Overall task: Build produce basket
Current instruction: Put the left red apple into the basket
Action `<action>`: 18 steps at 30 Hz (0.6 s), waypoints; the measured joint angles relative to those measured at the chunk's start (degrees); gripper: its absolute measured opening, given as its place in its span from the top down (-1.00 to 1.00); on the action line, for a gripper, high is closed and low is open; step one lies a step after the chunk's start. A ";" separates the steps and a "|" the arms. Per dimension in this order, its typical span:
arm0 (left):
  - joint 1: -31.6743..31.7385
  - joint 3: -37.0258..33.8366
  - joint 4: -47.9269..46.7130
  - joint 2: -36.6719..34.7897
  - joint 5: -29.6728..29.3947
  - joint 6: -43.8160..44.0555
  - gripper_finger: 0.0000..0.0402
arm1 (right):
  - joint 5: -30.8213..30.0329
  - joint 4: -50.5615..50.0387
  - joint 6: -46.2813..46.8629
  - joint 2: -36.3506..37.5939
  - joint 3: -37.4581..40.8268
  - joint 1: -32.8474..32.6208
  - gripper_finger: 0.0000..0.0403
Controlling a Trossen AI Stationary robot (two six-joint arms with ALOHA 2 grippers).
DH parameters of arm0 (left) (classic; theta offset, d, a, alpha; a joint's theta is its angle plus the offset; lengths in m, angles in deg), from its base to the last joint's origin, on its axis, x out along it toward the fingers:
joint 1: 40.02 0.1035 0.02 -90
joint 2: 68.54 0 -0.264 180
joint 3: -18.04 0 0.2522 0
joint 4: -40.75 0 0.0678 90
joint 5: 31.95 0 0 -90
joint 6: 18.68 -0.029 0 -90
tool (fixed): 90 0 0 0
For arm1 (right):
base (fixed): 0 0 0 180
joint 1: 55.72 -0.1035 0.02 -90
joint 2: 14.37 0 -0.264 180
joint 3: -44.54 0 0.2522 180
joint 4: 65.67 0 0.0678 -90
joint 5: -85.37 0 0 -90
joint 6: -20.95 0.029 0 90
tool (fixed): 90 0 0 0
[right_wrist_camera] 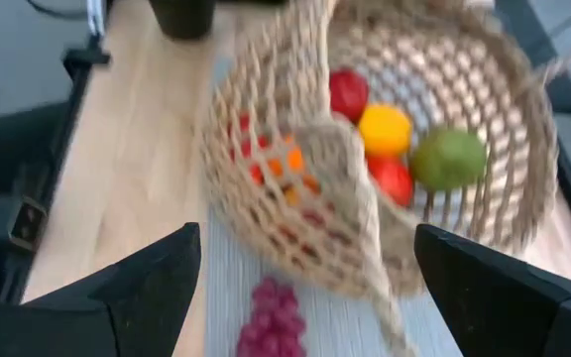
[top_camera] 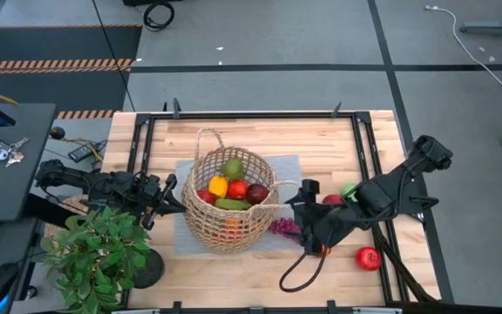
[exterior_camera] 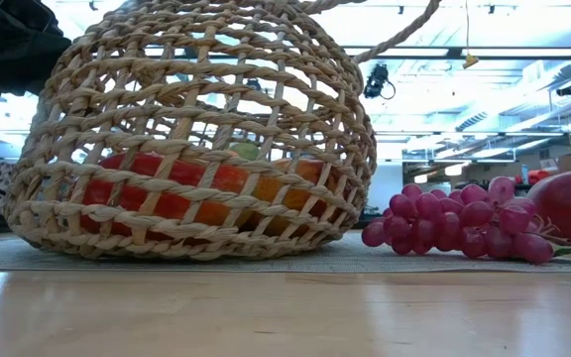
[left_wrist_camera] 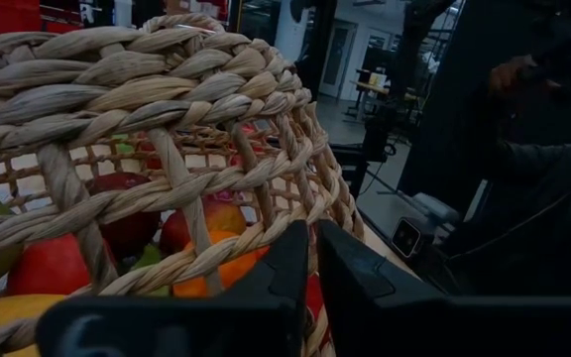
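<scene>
Because the basket point(top_camera: 231, 200) is being filled, it is seen from above tilted on a grey mat point(top_camera: 288, 166) at mid-table, its woven side clamped by the left gripper point(top_camera: 174, 199), apparently to steady it. Most of the produce point(top_camera: 234, 189) lies inside; grapes point(top_camera: 283, 228) rest just beside the basket and a red apple point(top_camera: 368, 257) lies well apart.

At table height, the grapes point(exterior_camera: 464, 220) are shown on the mat, outside the weave.

From the left wrist, the fingers point(left_wrist_camera: 295, 273) are seen closed on a wicker strand.

From the right wrist, the right gripper point(right_wrist_camera: 305, 273) is held above the grapes point(right_wrist_camera: 272, 317) with fingers wide apart and the basket's handle between them.
</scene>
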 joint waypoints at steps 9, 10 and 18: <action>0.00 0.02 0.03 -0.02 0.00 -0.03 0.84 | 0.50 -8.18 14.78 -0.58 3.14 -2.08 -0.86; 0.00 0.02 0.03 -0.02 0.00 -0.01 0.83 | 0.53 -8.56 15.70 -0.59 3.84 -2.47 -0.86; 0.00 0.02 0.02 -0.02 0.00 -0.02 0.85 | 4.28 -9.70 23.64 -0.59 7.60 -5.09 -0.86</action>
